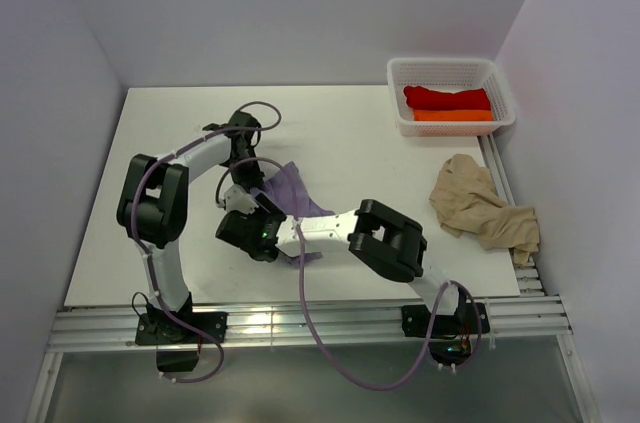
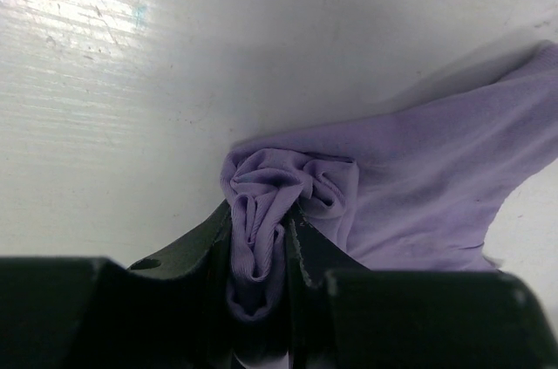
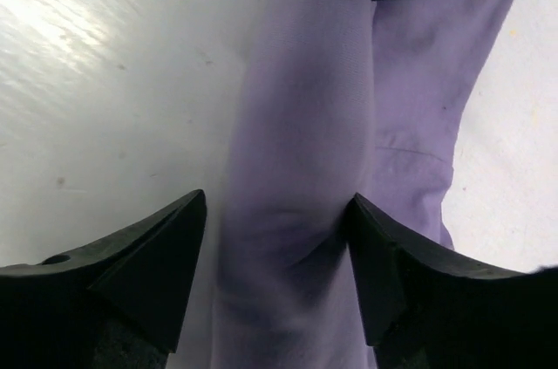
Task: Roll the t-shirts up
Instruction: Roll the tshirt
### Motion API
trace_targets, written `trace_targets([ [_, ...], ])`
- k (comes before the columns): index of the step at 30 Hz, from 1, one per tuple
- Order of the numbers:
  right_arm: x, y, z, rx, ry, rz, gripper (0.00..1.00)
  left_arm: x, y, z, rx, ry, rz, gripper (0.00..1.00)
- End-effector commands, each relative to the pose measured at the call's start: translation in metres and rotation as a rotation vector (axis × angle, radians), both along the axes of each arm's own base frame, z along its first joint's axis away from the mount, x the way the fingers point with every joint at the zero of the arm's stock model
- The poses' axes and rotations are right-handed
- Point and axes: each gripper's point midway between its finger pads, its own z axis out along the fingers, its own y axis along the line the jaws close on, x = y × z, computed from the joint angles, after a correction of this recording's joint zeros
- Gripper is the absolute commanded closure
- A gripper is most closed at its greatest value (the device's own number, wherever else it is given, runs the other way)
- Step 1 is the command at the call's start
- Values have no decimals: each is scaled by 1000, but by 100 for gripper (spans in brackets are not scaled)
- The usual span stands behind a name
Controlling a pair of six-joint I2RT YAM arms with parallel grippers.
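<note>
Grippers both at the lavender t-shirt (image 1: 292, 190), mid-table, partway through rolling it.

Clamped hard on a bunched end of the cloth: left gripper (image 2: 260, 231). Spread wide astride the rolled length, fingers just beside it on either side, no firm pinch to be seen: right gripper (image 3: 277, 212). Judged as the rolling step on one of two shirts not yet put away, with the beige t-shirt (image 1: 482, 208) crumpled near the right edge of the table (image 1: 150, 243), and the red t-shirt (image 1: 447, 98) and orange t-shirt (image 1: 452, 115) lying in the white basket (image 1: 400, 71) at the far right corner. Next move probably calls for closing on the roll and turning it over the loose flap while keeping the pinched end taut. Plenty of bare tabletop to the left and far side; wrists crowded close over the cloth, near edge not far behind.
</note>
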Motion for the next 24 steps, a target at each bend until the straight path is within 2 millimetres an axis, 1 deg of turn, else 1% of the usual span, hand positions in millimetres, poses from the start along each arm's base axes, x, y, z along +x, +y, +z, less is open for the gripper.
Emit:
trace_targets([
  [1, 12, 0, 13, 13, -88, -72, 30, -14, -6, 11, -34, 9, -13, 78],
  [3, 15, -4, 13, 4, -112, -92, 35, -15, -7, 9, -39, 12, -16, 78],
  [6, 16, -8, 13, 3, -126, -104, 64, -14, -8, 10, -44, 14, -20, 78],
  [7, 16, -8, 17, 18, -129, -104, 74, -14, -9, 10, -45, 12, -22, 78],
  [8, 15, -6, 20, 36, -129, -100, 89, -14, -9, 11, -48, 10, -23, 77],
  [10, 11, -4, 21, 66, -102, -80, 99, -13, -9, 12, -47, 6, -25, 75],
  [11, 9, -1, 22, 89, -89, -67, 100, -12, -9, 13, -46, 1, -25, 69],
  [12, 6, 0, 18, 103, -62, -52, 100, -10, -9, 16, -50, -11, -25, 65],
  [13, 1, 6, 20, 143, -17, -22, 100, -11, -9, 16, -52, -15, -24, 60],
  [14, -2, 12, 20, 183, 14, -8, 100, -9, -9, 18, -55, -25, -19, 51],
  [15, -6, 9, 20, 208, 40, -2, 100, -6, -10, 25, -66, -51, -15, 47],
  [16, -4, 7, 20, 237, 62, -8, 100, -5, -11, 29, -74, -65, -13, 44],
  [17, -12, 15, 18, 299, 129, 17, 100, -4, -11, 33, -81, -77, -10, 38],
  [18, -15, 10, 17, 327, 159, 16, 100, 0, -12, 42, -98, -109, -5, 35],
  [19, -11, 5, 16, 358, 185, 4, 100, 0, -12, 44, -105, -115, 0, 33],
  [20, -16, 5, 16, 416, 231, 11, 100, 5, -13, 56, -130, -154, 10, 28],
  [22, -17, 2, 14, 469, 274, 9, 100, 5, -11, 61, -152, -173, 24, 24],
  [23, -15, 4, 16, 527, 318, 15, 100, 7, -8, 65, -170, -187, 36, 20],
  [24, -20, -4, 9, 530, 353, 11, 100, 7, -8, 76, -200, -211, 40, 17],
])
